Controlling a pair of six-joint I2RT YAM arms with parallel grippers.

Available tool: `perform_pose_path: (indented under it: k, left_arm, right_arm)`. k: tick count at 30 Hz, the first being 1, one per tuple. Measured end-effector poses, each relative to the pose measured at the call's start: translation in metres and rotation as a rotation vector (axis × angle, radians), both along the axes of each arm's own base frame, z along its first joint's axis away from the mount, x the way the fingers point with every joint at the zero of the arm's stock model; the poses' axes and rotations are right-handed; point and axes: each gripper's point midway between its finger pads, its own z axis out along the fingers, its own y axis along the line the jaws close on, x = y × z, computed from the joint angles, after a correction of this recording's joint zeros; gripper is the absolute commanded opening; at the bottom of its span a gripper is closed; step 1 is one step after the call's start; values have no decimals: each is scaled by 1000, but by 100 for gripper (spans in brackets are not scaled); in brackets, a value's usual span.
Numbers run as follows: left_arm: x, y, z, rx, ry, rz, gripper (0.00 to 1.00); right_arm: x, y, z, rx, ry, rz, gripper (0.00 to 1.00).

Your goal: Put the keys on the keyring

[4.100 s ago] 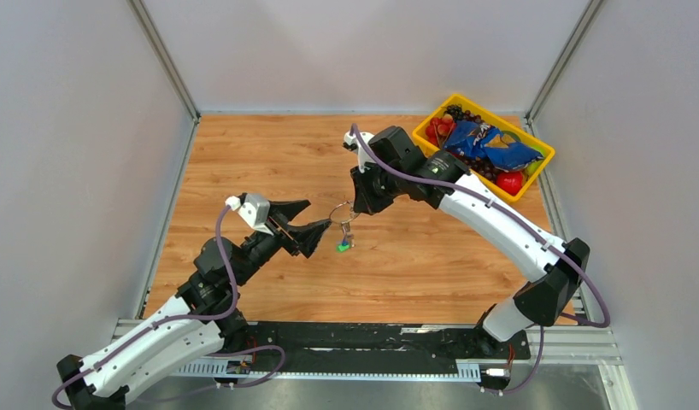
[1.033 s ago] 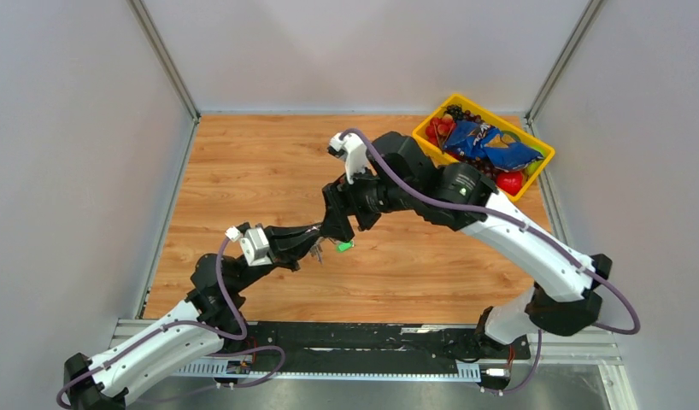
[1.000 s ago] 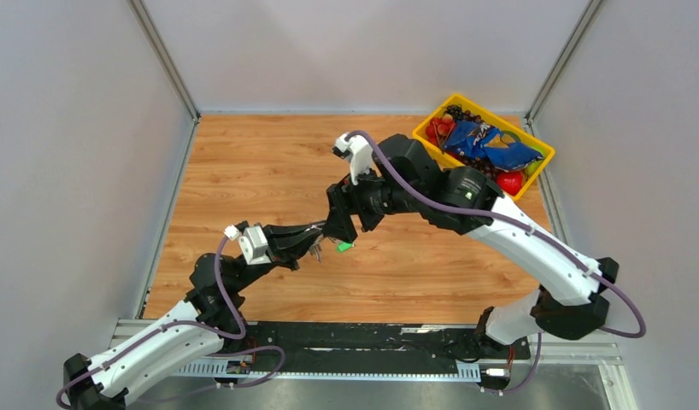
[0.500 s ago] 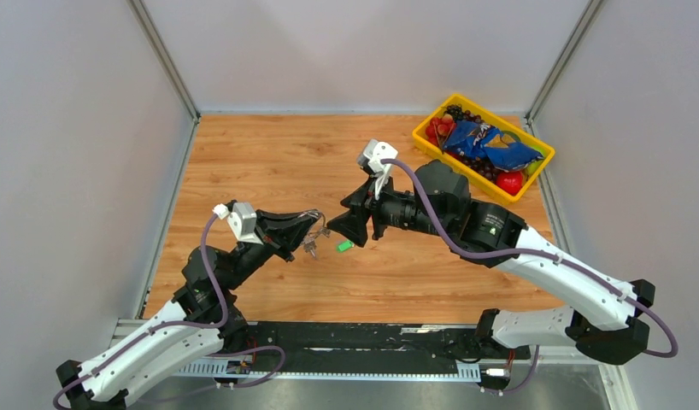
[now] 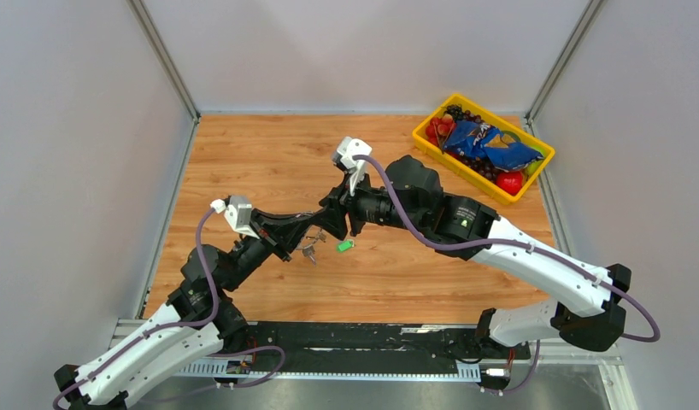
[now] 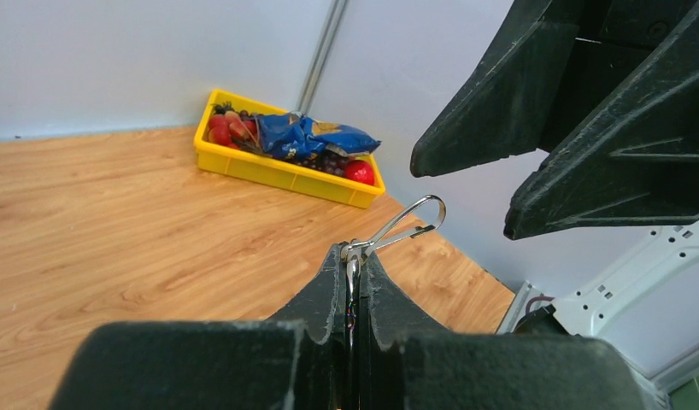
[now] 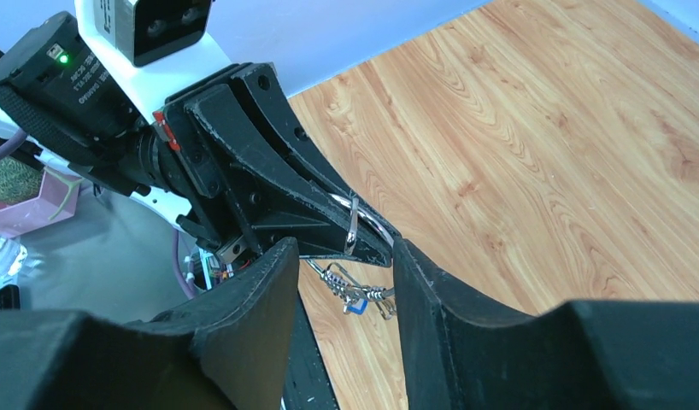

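Note:
My left gripper [image 5: 313, 216] is shut on the metal keyring [image 6: 399, 225], whose loop sticks out past its fingertips [image 6: 339, 266]. A small bunch of keys [image 5: 310, 250] hangs below the ring, one with a blue tag [image 7: 356, 304]. The green-tagged key [image 5: 344, 247] lies alone on the wooden table. My right gripper [image 7: 344, 248] is open, its two fingers just short of the left gripper's tip and the keyring [image 7: 356, 224] without touching the ring. In the top view the right gripper [image 5: 336, 220] meets the left gripper nose to nose above the table's middle.
A yellow bin [image 5: 457, 168] with snack bags and fruit stands at the back right corner; it also shows in the left wrist view as the yellow bin [image 6: 278, 172]. Grey walls close in three sides of the wooden table [image 5: 243, 162].
The right gripper has moved left towards the left gripper's tip and its jaws have widened near the ring. The left gripper has shifted slightly with the ring. The green key stays put.

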Motion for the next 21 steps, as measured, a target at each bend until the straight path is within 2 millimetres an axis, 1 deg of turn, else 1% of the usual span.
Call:
perform_pose_path:
  k: [6, 11, 14, 21]
  left_arm:
    - [0, 1, -3, -4, 23, 4, 0]
    - [0, 2, -2, -8, 23, 4, 0]
    - [-1, 2, -1, -12, 22, 4, 0]
    - [-1, 3, 1, -19, 19, 5, 0]
  right_arm:
    - [3, 3, 0, 0, 22, -14, 39]
    - [3, 3, 7, 17, 24, -24, 34]
    - [3, 6, 8, 18, 26, -26, 34]
    - [7, 13, -7, -23, 50, -30, 29]
